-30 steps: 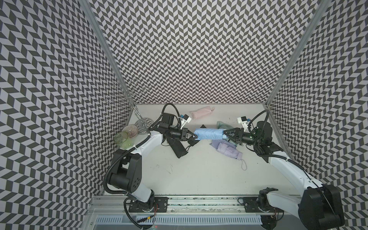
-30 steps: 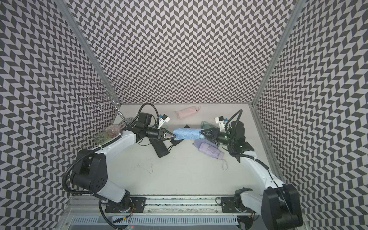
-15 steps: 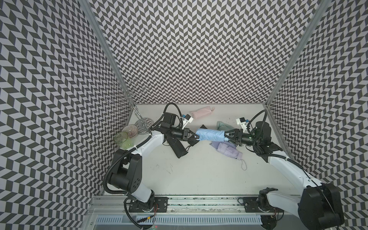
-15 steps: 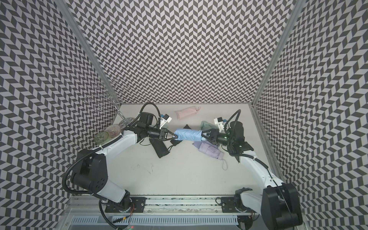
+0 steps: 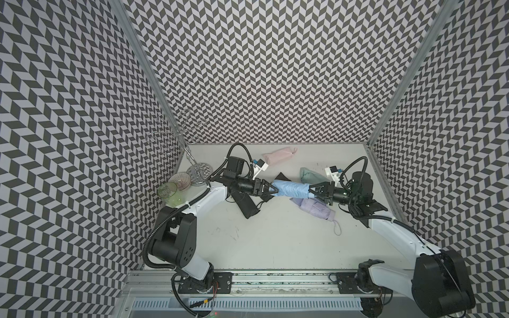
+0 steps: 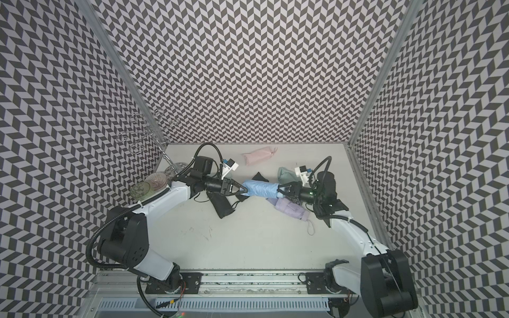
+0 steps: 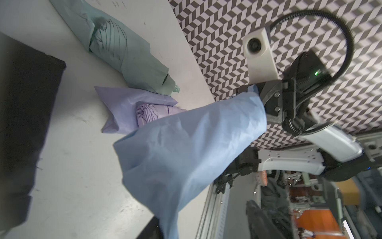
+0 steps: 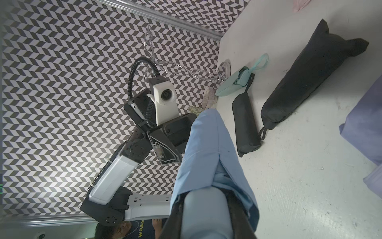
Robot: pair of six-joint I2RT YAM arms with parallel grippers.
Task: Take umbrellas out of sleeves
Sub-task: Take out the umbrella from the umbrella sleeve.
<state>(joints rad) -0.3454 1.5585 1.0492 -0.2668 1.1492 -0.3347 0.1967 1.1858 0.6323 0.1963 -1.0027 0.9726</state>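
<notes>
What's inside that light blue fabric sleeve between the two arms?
The light blue umbrella shows only its rounded handle end, clamped in the right gripper; the sleeve covers the rest.

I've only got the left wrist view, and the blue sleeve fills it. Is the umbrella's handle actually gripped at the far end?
Observer: Yes. In the right wrist view the right pincer is shut on the light blue umbrella by its rounded handle.
Operator: Anything hidden behind my camera?
Observer: A second mint umbrella lies beside the foot of the wire rack.
Operator: And the pink one?
Observer: The pink umbrella lies alone near the back edge of the table.
</notes>
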